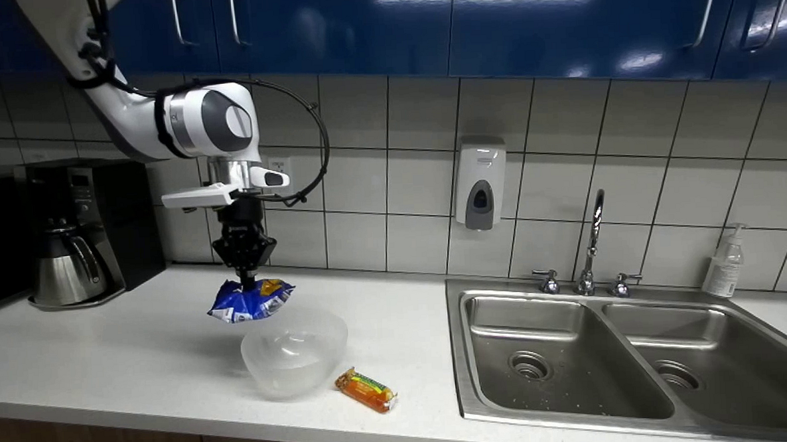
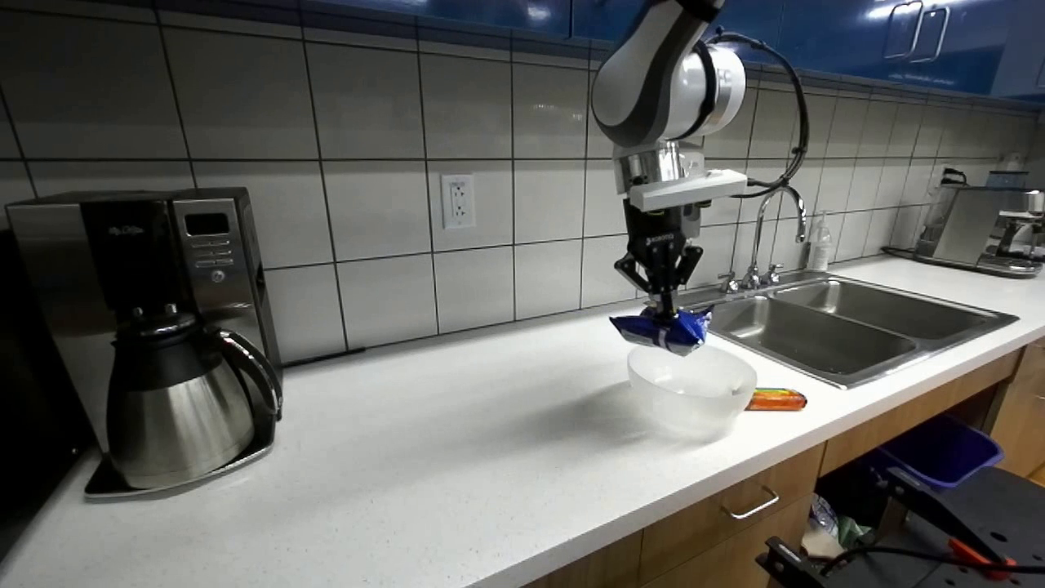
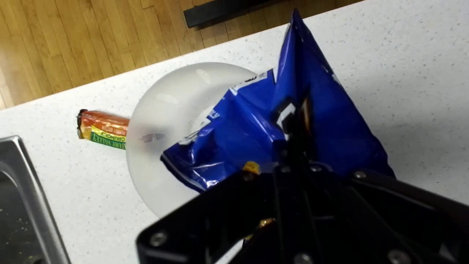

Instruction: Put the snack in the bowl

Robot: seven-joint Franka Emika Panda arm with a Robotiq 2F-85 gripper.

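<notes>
The snack, a crinkled blue foil packet with white and yellow marks, hangs from my gripper in both exterior views (image 1: 238, 307) (image 2: 660, 331) and fills the middle of the wrist view (image 3: 242, 124). My gripper (image 1: 247, 282) (image 2: 664, 309) (image 3: 293, 150) points down and is shut on the packet's middle. The bowl, round and translucent white, stands on the counter below it (image 1: 293, 361) (image 2: 694, 400) (image 3: 157, 110). The packet is held above the rim height. In the wrist view it overlaps part of the bowl, and the rest extends past the rim. The fingers hide part of the packet.
An orange-yellow oblong packet (image 1: 366, 389) (image 2: 777, 399) (image 3: 104, 128) lies beside the bowl. A double steel sink (image 1: 463, 364) is farther along the counter. A coffee maker with a steel carafe (image 1: 70, 268) (image 2: 180, 400) stands at the opposite end. The counter's front edge is near the bowl.
</notes>
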